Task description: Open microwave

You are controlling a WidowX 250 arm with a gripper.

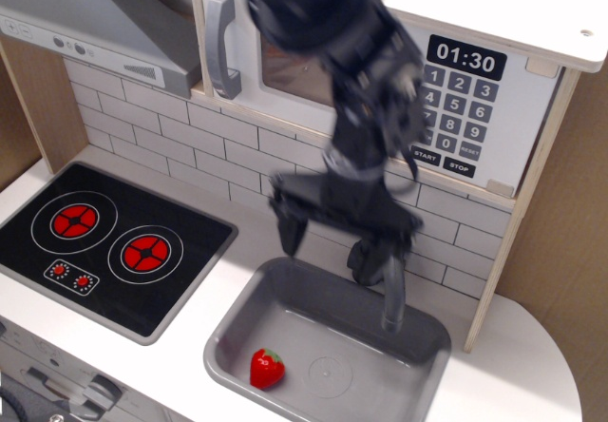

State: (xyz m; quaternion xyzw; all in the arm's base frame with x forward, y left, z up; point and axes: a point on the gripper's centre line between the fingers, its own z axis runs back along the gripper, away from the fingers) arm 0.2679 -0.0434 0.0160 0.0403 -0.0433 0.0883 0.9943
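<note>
The microwave [518,108] is white and sits at the top of the back wall, door shut. Its grey bar handle [220,44] is at the door's left edge. The black keypad [450,118] and clock digits [465,62] are on the right. My arm hides most of the clear window. My gripper [328,246] is blurred by motion. It hangs open and empty above the back of the sink, well below and right of the handle. Its two fingers [289,234] point down.
A grey sink [249,310] holds a red toy strawberry [267,368], with a grey faucet [391,300] at its back. A black stove top [106,243] lies at left under the grey slanted range hood [95,18]. A wooden side panel [518,218] stands at right.
</note>
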